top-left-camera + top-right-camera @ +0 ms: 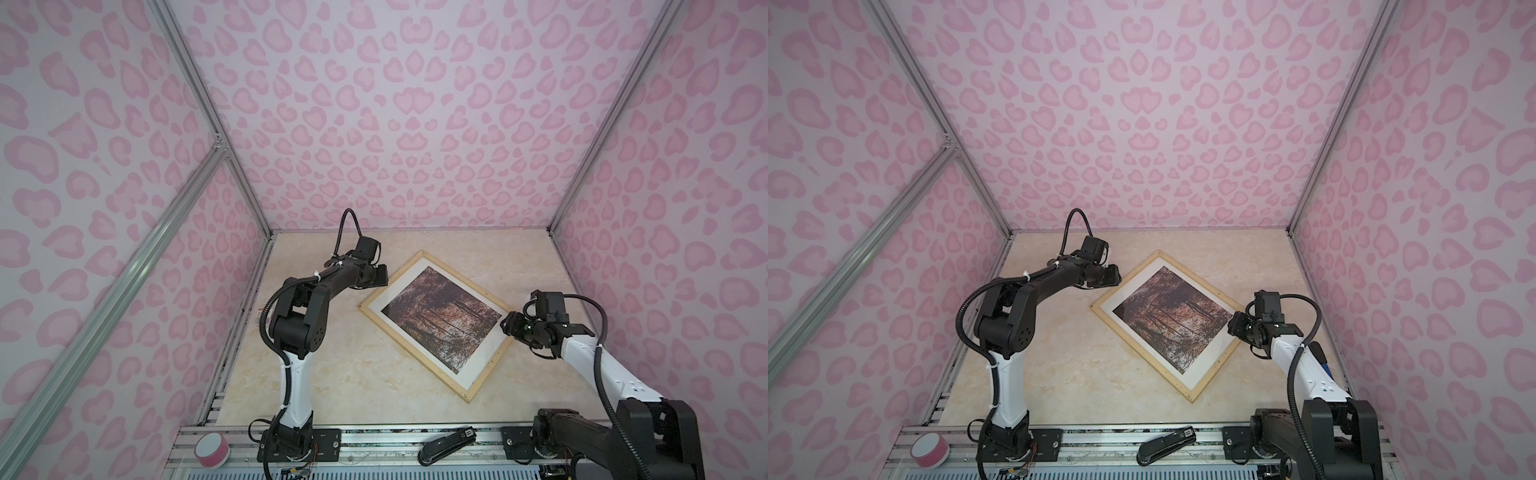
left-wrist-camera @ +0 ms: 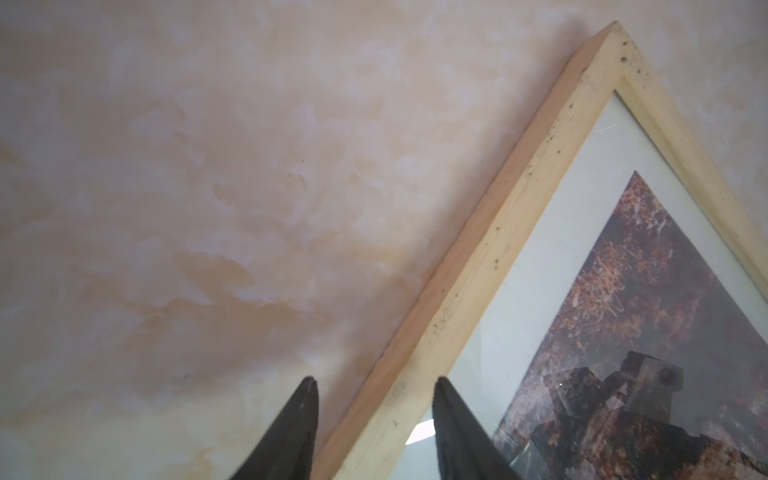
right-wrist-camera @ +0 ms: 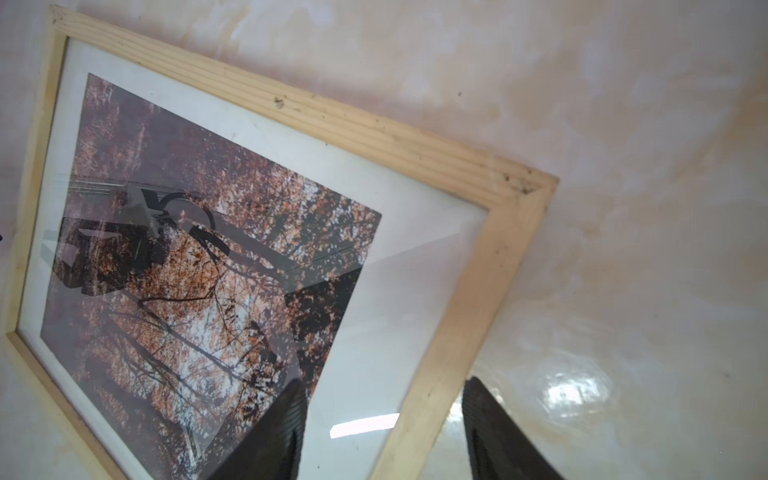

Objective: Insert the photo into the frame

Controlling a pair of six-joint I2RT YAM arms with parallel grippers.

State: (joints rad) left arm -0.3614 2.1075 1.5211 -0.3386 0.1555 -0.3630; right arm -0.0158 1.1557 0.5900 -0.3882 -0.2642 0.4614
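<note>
The photo (image 1: 442, 318) shows autumn trees: dark trunks and branches against rust-orange and brown leaves, with pale sky between them. It lies face up inside the frame (image 1: 416, 352), ringed on all sides by a white mat border (image 3: 407, 249). A glossy pane covers it, and both wrist views catch dark reflections of the arms in it. The frame is made of thin, pale wood strips with visible grain and small dark specks.

The frame lies flat on the beige marbled table (image 1: 332, 374), turned like a diamond. It sits right of the middle, with one corner pointing at the far edge and the opposite corner at the near edge.

The left gripper (image 2: 374, 382) is at the frame's far-left strip. Its jaws are apart, one finger over the bare table and the other over the mat. Whether they touch the wood I cannot tell.

The right gripper (image 3: 384, 381) is by the frame's right corner. Its jaws are spread wide across the strip and hold nothing.

On the rail along the near edge lie a black stapler (image 1: 446, 446) and, further left, a pink round object with a white top (image 1: 212, 451).
</note>
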